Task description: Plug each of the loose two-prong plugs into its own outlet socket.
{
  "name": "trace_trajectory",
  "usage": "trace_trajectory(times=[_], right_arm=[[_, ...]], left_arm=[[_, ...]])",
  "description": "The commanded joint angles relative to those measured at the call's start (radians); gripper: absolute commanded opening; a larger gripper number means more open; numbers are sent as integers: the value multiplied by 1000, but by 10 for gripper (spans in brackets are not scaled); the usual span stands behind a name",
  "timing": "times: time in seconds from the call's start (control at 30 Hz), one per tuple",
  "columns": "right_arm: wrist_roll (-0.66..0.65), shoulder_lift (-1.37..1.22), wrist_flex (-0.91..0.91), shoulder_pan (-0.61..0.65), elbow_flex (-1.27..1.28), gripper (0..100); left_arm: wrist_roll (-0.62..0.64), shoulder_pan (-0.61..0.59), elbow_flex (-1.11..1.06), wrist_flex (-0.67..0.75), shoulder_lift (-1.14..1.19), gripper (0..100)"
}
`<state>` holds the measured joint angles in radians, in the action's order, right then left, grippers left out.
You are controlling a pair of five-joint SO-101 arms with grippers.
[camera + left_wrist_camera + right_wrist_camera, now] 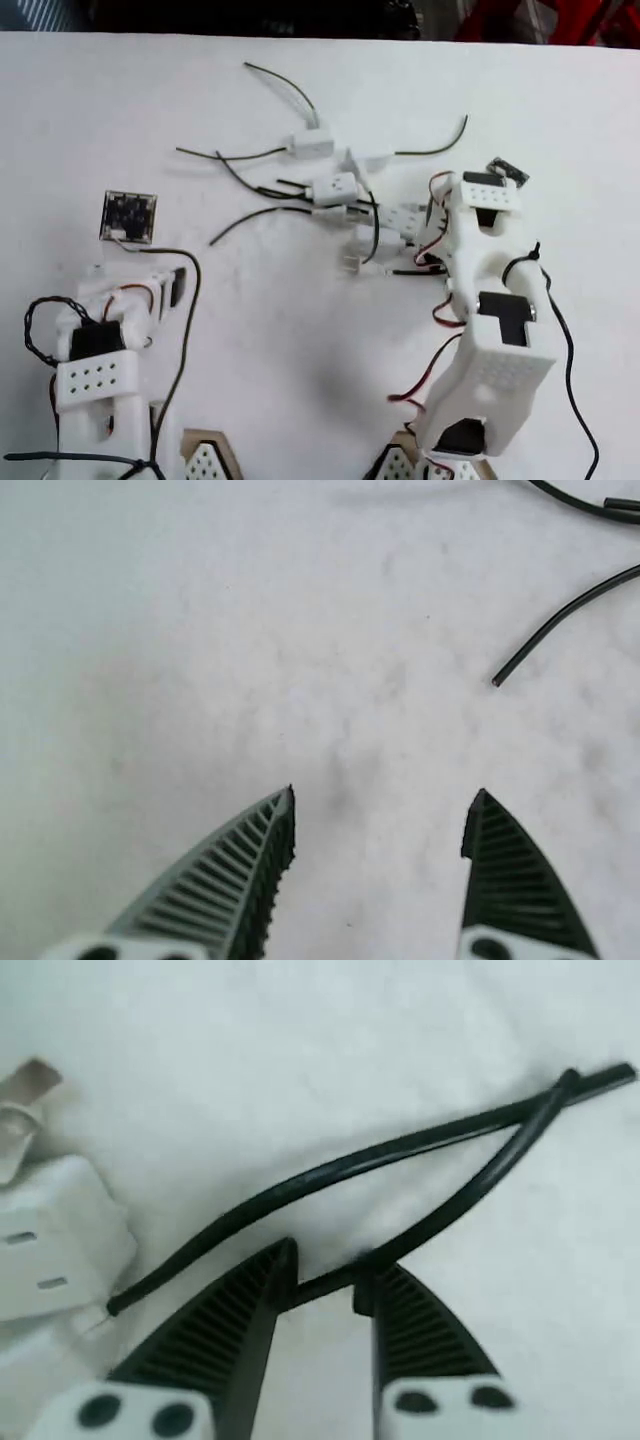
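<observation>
Several white plug and socket blocks (335,186) with thin black cords (250,215) lie scattered at the table's middle, toward the back. The right arm (482,215) reaches into the cluster's right side. In the right wrist view my right gripper (328,1265) stands narrowly open, straddling a black cord (450,1195) that crosses a second cord (330,1165). A white socket block (55,1245) with two slots lies beside it, with a metal prong (25,1090) further off. My left gripper (385,795) is wide open over bare table, with a loose cord end (497,680) ahead. The left arm (105,335) sits at the front left.
A small dark square board (128,216) lies on the white table ahead of the left arm. Bare table (280,340) stretches between the two arms. Wooden-edged base pieces (205,460) sit at the front edge. Dark clutter lies beyond the back edge.
</observation>
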<state>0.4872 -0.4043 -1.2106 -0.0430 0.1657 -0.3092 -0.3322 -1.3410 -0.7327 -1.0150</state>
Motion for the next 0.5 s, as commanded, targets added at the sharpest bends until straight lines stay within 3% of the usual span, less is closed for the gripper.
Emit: trace_trajectory(times=[0.0,0.13,0.47], right_arm=[[-61,-1,-36,-1,-89,17],[-120,-1,-122,-28,-152,17],[-623,1,-349,-97,-400,17]], left_arm=[[3,-5,3,25,-28,272],[3,-4,3,25,-28,272],[2,13,-5,25,-27,272]])
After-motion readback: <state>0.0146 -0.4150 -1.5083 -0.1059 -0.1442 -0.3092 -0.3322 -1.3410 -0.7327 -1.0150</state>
